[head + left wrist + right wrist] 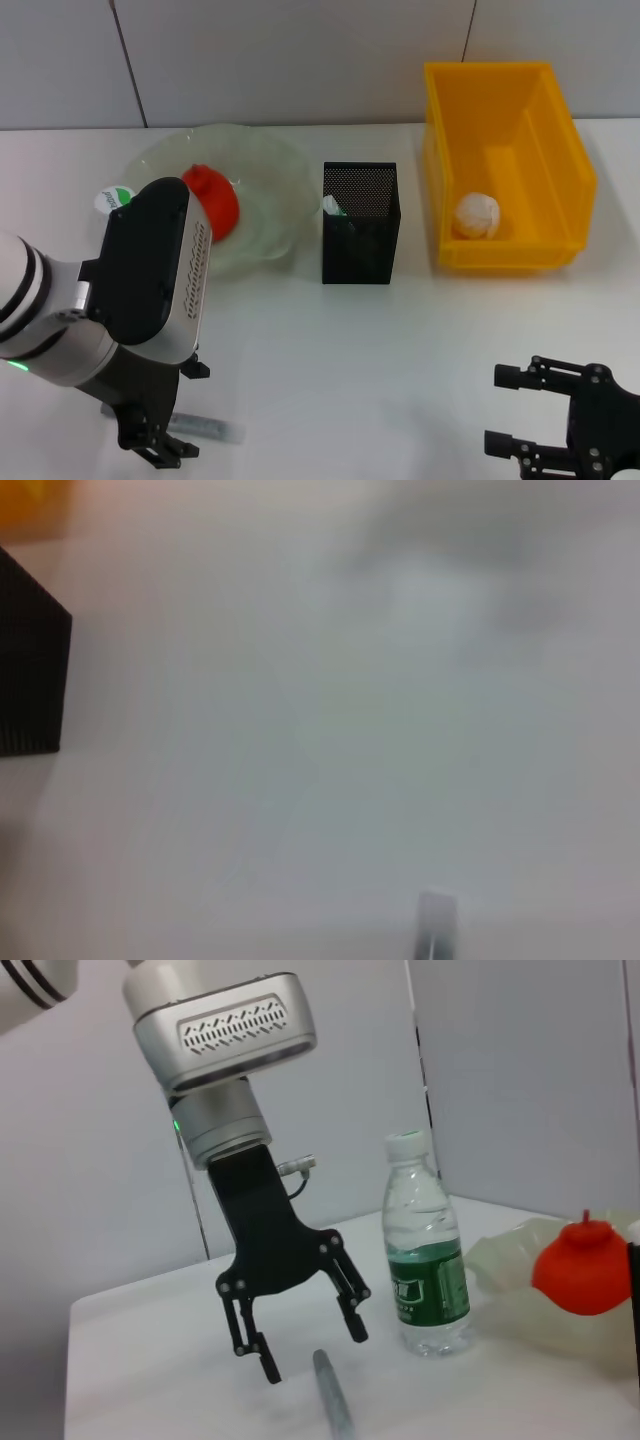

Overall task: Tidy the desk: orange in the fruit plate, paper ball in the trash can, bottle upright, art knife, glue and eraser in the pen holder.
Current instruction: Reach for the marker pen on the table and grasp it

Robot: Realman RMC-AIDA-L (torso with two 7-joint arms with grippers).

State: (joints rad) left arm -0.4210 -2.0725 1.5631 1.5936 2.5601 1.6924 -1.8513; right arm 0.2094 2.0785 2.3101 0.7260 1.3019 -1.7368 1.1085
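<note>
Near the tabletop's front left corner, left tool (305, 1345) open, hanging just above the grey art knife (335, 1405), bottle (425, 1250) upright beside it, right tool (515, 410) open by the front right corner

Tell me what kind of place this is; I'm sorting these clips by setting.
Probably a lab bench staged as a desk: a bare white table against plain grey wall panels, with a black mesh pen holder, a yellow bin and a clear fruit plate, and two robot grippers working over it.
</note>
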